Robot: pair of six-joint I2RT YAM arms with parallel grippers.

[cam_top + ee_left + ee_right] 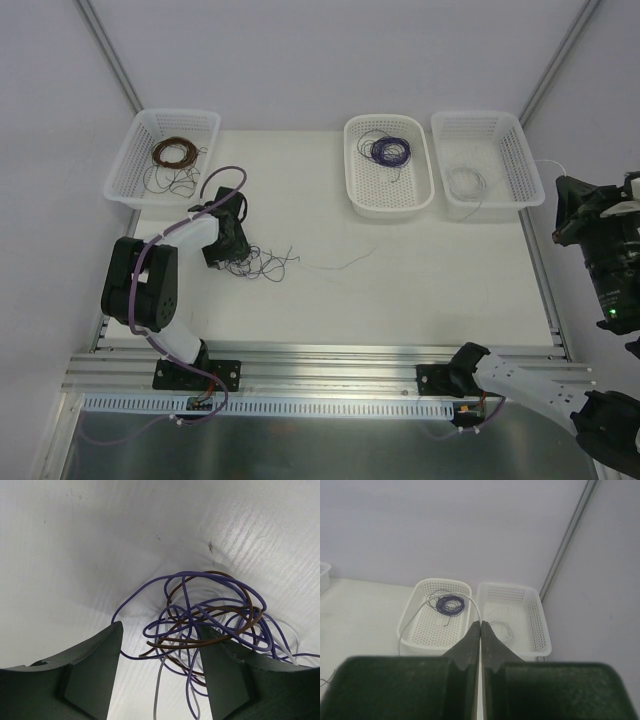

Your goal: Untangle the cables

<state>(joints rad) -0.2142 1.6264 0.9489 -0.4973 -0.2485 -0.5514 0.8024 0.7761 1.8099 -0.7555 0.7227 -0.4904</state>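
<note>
The cables (pixel 257 265) are a small knot of purple, brown and pale thin wires on the table at centre left. In the left wrist view the knot (pixel 210 625) lies by the right finger, with strands running between the two fingers. My left gripper (pixel 232 250) (pixel 161 630) is open, low over the knot's left side. My right gripper (pixel 562 210) (pixel 480 623) is raised at the far right. It is shut on a thin white wire (pixel 415 608) that arcs left towards the right basket.
Three white baskets stand at the back. The left one (pixel 120 170) holds a brown coil (pixel 175 152), the middle one (pixel 390 205) a purple coil (pixel 390 150), the right one (pixel 525 160) a white coil (pixel 465 182). A loose white strand (pixel 340 265) trails right of the knot.
</note>
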